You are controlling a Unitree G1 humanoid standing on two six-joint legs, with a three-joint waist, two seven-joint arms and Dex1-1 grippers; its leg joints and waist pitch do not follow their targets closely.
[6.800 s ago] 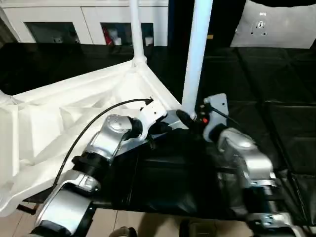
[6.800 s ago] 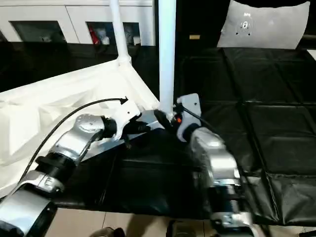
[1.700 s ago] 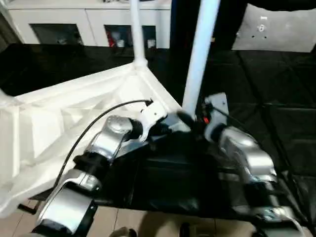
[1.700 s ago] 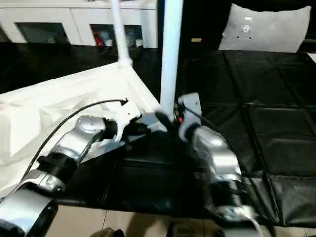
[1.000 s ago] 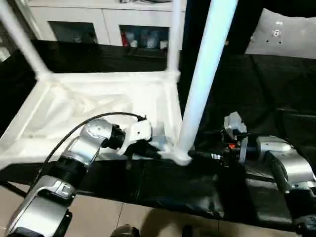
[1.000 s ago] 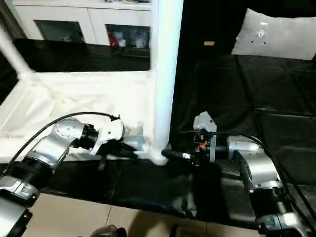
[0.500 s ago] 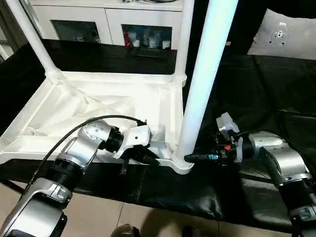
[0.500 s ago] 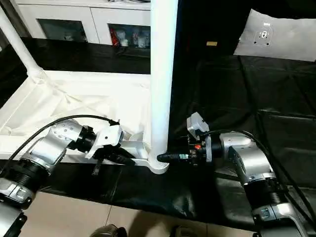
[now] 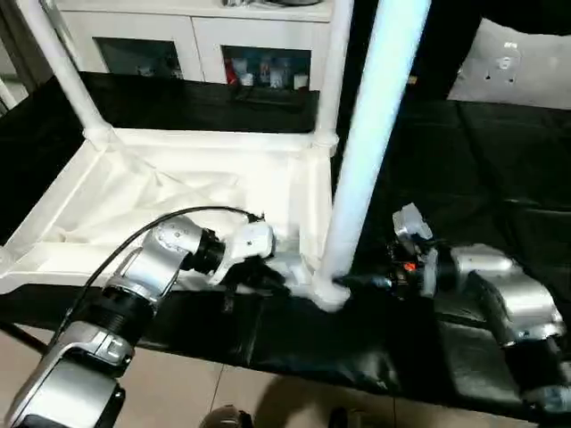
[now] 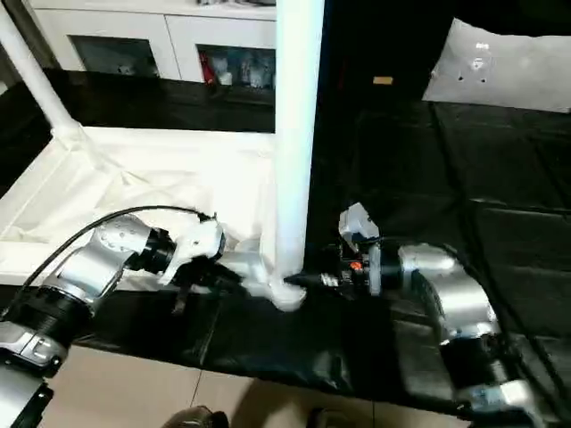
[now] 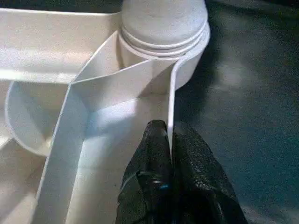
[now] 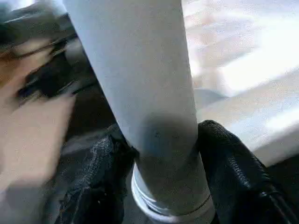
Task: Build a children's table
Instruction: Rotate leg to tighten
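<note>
The white plastic children's table (image 9: pixel 178 192), with its square top and ribbed underside, is seen lying upside down on the black-covered worktop (image 9: pixel 500 178), its underside facing up. Three long white tapered round legs are seen standing upright in corner sockets: the nearest leg (image 9: pixel 370 134) at the corner closest to the robot, another (image 9: pixel 332 62) at the far corner on the same side, and a third (image 9: pixel 58 62) at the far left corner. The left gripper (image 11: pixel 170 154) is pressed against the table's thin side wall just beside the near corner socket (image 11: pixel 163 51); its jaws are closed on that wall. The right gripper (image 12: pixel 161 154) is placed around the base of the nearest leg, just above the socket, with a black finger (image 12: pixel 233 163) touching each side and the leg clasped between them. White cabinets (image 9: pixel 178 40) are seen behind the worktop.
</note>
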